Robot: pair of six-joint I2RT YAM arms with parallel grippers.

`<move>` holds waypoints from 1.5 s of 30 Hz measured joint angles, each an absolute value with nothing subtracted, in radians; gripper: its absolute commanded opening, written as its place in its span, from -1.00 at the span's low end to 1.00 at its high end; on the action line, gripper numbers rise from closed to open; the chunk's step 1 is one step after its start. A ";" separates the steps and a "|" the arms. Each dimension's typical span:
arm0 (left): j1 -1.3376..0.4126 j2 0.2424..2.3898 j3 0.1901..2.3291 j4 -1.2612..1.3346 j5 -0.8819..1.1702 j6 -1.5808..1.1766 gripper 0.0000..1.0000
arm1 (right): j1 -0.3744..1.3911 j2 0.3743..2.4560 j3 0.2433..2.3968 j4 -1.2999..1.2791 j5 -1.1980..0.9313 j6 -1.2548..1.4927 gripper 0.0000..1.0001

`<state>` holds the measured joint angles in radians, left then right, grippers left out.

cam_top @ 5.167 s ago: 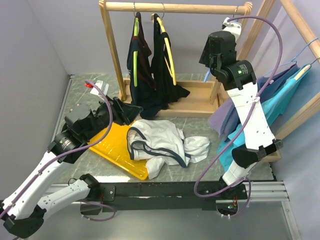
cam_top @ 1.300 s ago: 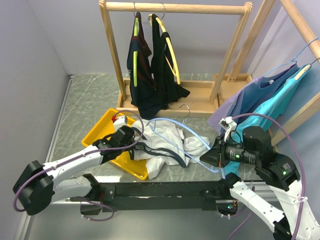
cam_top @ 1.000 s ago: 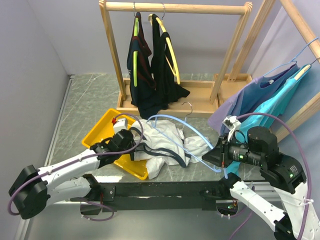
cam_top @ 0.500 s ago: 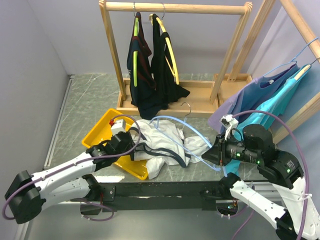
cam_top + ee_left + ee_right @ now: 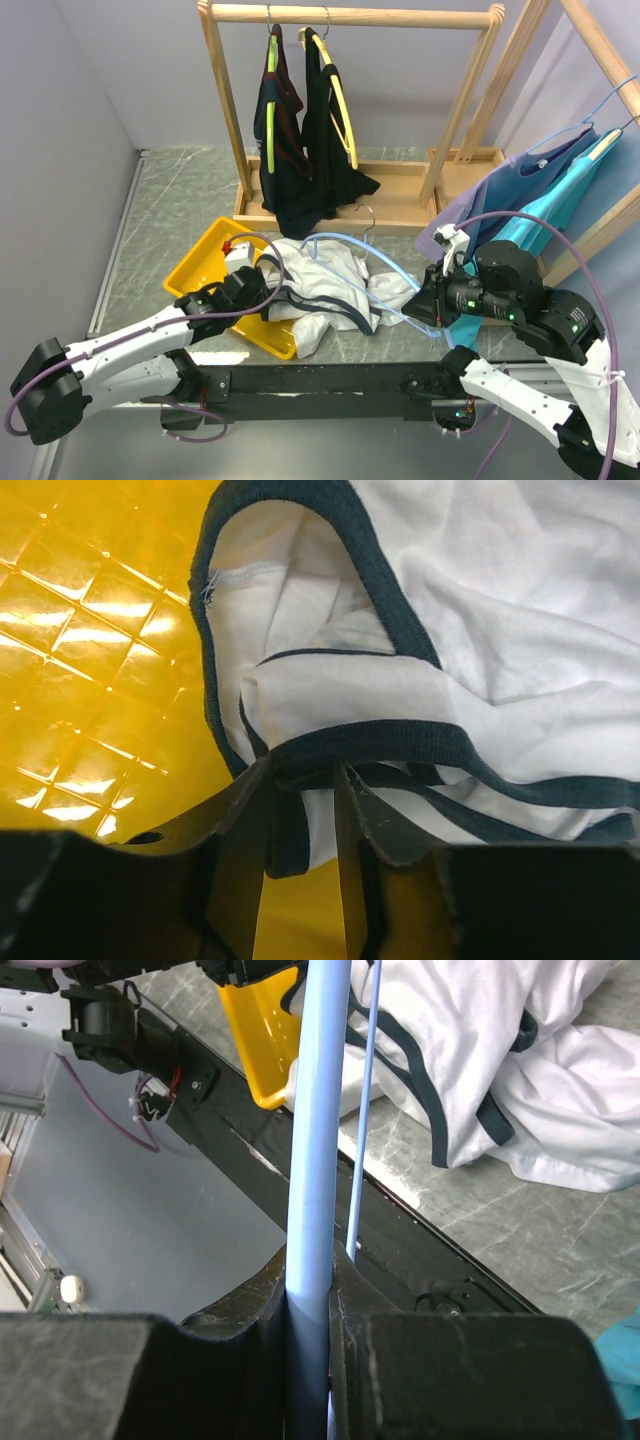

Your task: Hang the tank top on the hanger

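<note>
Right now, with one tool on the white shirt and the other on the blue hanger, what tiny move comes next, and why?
Probably the left tool closes on the navy trim between its fingers, to open the tank top. The top lies crumpled, and the hanger in the right tool crosses above it, seemingly through no opening yet.

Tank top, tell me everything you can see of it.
The tank top is white soft jersey with dark navy trim, crumpled in a heap, partly on the yellow tray and partly on the table. The left end effector is part open at a strip of its trim, not yet pinching it. The blue hanger crosses above it.
</note>
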<state>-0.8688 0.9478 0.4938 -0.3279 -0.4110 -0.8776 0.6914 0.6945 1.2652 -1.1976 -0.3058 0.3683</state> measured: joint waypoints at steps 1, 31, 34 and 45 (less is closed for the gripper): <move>-0.870 0.954 0.494 -0.330 -0.414 -0.878 -0.26 | 0.693 0.698 1.265 -1.198 -0.303 0.368 -1.00; -0.896 1.119 0.568 -0.337 -0.523 -0.892 -0.92 | 0.716 0.691 1.255 -1.192 -0.321 0.369 -1.00; -0.871 1.155 0.599 -0.316 -0.529 -0.870 -0.98 | 0.716 0.677 1.233 -1.193 -0.342 0.369 -1.00; -0.774 1.160 0.686 -0.299 -0.467 -0.778 -0.98 | 0.728 0.661 1.222 -1.190 -0.397 0.358 -1.00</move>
<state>-0.7738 1.1599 0.6857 -0.2989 -0.4667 -0.7784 0.7277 0.6613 1.2224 -1.1896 -0.3965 0.3576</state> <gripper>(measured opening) 0.022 0.201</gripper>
